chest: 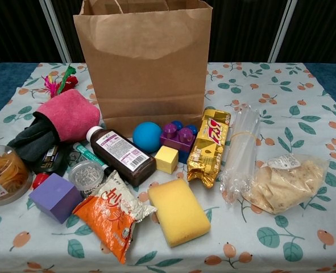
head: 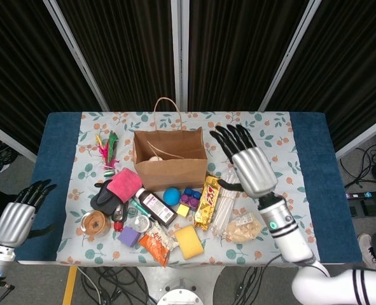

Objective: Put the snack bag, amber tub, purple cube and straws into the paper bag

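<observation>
The brown paper bag [head: 175,170] [chest: 145,62] stands upright and open at the table's middle back, with a pale object [head: 153,160] lying inside it. The orange snack bag [head: 154,245] [chest: 113,219], purple cube [head: 129,236] [chest: 55,197] and amber tub [head: 93,223] [chest: 1,173] lie near the front left. The clear wrapped straws [head: 224,204] [chest: 241,149] lie right of the bag. My right hand [head: 246,164] hovers right of the bag, above the straws, fingers spread and holding nothing. My left hand [head: 19,213] hangs off the table's left edge, empty, fingers extended.
In front of the bag lie a pink cloth [chest: 71,114], brown bottle [chest: 122,154], blue ball [chest: 147,136], purple toy bricks [chest: 178,136], yellow cube [chest: 166,159], gold snack bar [chest: 208,147], yellow sponge [chest: 178,211] and a clear bag of chips [chest: 281,182]. A feather toy [head: 108,149] lies at the left.
</observation>
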`<state>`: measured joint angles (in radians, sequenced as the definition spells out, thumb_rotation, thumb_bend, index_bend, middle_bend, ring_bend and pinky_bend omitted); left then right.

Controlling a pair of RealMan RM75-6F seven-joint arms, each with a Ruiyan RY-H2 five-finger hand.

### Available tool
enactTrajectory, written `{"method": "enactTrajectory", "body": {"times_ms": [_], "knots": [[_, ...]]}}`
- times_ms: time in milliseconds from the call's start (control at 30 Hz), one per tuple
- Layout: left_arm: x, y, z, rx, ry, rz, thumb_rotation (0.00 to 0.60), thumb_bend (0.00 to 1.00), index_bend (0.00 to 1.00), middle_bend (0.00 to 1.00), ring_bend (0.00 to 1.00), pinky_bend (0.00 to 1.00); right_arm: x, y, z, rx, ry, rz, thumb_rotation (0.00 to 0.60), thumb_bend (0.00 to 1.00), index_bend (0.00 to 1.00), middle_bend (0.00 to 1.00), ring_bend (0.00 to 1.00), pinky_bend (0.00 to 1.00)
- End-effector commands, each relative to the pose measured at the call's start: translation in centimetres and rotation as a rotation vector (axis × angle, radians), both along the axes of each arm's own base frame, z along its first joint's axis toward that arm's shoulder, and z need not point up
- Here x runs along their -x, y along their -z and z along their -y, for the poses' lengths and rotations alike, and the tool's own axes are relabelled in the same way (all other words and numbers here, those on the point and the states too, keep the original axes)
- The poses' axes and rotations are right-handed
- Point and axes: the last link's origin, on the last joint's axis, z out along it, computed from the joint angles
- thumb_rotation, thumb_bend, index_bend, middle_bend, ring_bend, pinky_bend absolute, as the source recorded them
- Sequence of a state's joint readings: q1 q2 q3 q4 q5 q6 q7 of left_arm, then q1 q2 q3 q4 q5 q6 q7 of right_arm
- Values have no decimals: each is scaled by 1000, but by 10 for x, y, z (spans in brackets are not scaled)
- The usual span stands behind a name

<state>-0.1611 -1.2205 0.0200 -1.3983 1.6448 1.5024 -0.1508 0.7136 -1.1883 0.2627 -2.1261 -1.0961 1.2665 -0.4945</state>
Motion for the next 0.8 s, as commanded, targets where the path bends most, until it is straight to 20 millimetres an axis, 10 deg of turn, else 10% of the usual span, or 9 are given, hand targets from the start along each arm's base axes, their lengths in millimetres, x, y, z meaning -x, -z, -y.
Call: {"method": "enactTrajectory", "body": {"times_ms": [33,333,800], "knots": [[-2,2,-1,0,5,4,600,95,180,192,126,210,57,2,-43,-111,162,-152,600,6,69,63,0,26],[1,2,2,0,-2,-3,600,96,180,192,126,210,123,43,-74,-280,296,-256,600,10,68,73,0,26],[7,-1,3,-7,-16,2,600,95,180,192,126,209,149,84,-86,-328,333,-305,600,10,91,117,0,23]]}}
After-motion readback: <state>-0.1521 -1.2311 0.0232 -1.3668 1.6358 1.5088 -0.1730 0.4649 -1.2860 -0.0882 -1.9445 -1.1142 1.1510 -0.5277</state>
